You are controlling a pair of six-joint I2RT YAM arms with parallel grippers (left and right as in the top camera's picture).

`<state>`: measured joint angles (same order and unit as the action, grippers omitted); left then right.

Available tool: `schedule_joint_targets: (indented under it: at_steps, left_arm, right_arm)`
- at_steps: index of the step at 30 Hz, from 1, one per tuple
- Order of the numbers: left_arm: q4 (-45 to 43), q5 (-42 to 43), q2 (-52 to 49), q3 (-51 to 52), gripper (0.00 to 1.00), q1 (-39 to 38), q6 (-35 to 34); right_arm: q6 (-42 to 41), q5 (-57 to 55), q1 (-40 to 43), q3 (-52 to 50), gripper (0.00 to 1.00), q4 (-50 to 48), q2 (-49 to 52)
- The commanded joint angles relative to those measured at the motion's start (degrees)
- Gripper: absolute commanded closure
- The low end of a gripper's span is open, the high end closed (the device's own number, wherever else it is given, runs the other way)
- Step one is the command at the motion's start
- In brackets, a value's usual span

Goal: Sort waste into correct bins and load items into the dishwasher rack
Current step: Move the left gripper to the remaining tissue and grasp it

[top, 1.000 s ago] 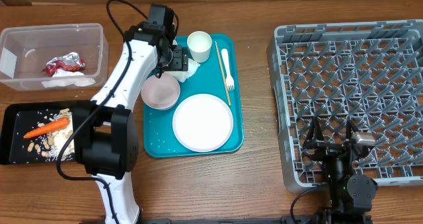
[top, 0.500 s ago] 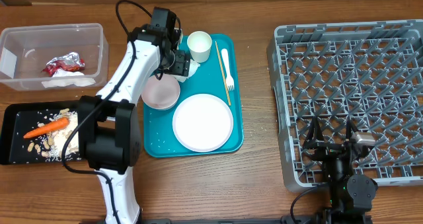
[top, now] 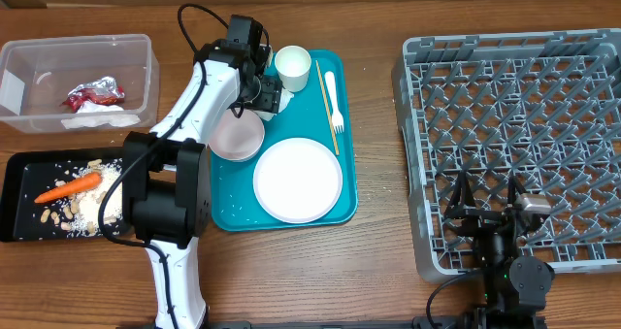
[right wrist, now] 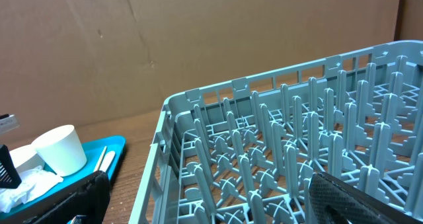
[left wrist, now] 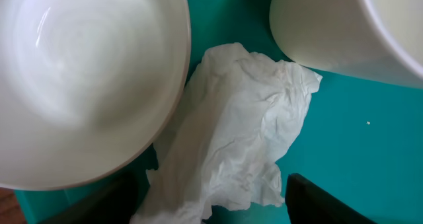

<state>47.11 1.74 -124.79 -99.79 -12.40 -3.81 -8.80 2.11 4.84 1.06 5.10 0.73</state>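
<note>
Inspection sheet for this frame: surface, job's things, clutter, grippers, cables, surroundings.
surface: wooden table.
job's things: wrapper in clear tub; carrot in black tray; plate, bowl, cup, napkin on teal tray; no dishes seen in rack.
clutter: white fork on teal tray.
grippers: left gripper open, straddling napkin; right gripper open over rack.
cables: black cable loops above left arm.
surroundings: brown board behind table.
</note>
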Motion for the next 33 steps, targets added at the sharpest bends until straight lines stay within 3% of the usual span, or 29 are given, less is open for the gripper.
schedule_joint_targets:
  at_steps: [1,10,21,30,33]
  left_arm:
    - [0.1,0.9,-0.5,-0.4,0.33,-0.4,1.3]
    - [0.5,1.5,-0.5,-0.4,0.50,-0.4,1.3]
    - [0.3,2.4,-0.6,0.3,0.50,-0.5,1.5]
    - [0.2,2.7,-0.6,0.4,0.59,-1.8,1.7]
    - [0.2,2.3,-0.6,0.4,0.69,-2.1,1.7]
  right_arm:
    - [-0.2,-0.4,0.1,-0.6,0.00,-0.4,-0.5]
    - [-0.2,-0.4,0.1,-0.6,0.00,-0.4,-0.5]
    - [-0.2,-0.4,0.1,-0.6,0.00,-0.4,-0.5]
    - [-0.2,-0.4,0.1,-0.6,0.00,-0.4,-0.5]
    - [-0.2,-0.4,0.1,-0.6,0.00,-0.4,-0.5]
